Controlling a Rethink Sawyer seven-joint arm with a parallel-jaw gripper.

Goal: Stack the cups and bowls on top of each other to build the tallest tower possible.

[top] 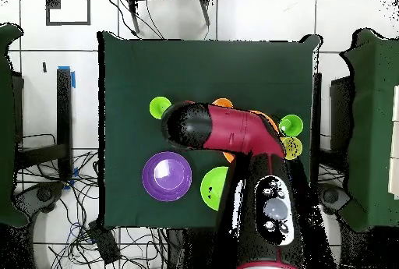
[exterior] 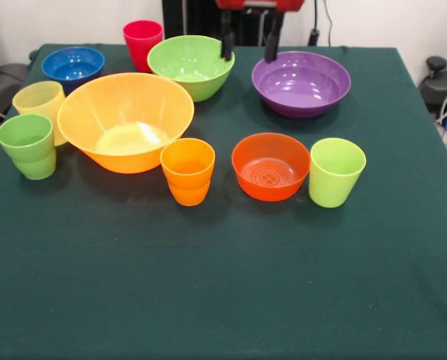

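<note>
Everything stands apart and upright on the table. The large orange bowl [exterior: 126, 120] is left of centre. Behind it are the blue bowl [exterior: 73, 65], red cup [exterior: 142, 41], green bowl [exterior: 191, 66] and purple bowl [exterior: 301, 82]. The pale yellow cup [exterior: 40, 105] and green cup [exterior: 28, 145] stand at the left. The orange cup [exterior: 187, 171], red-orange bowl [exterior: 271, 166] and lime cup [exterior: 336, 172] line up in front. My gripper [exterior: 250, 46] hangs open and empty above the red-orange bowl. In the overhead view my arm [top: 226, 129] hides most objects.
The table [exterior: 208, 300] is covered with a dark green cloth. Other green tables [top: 374, 125] stand to either side in the overhead view. Cables [top: 93, 235] lie on the tiled floor near the robot's base.
</note>
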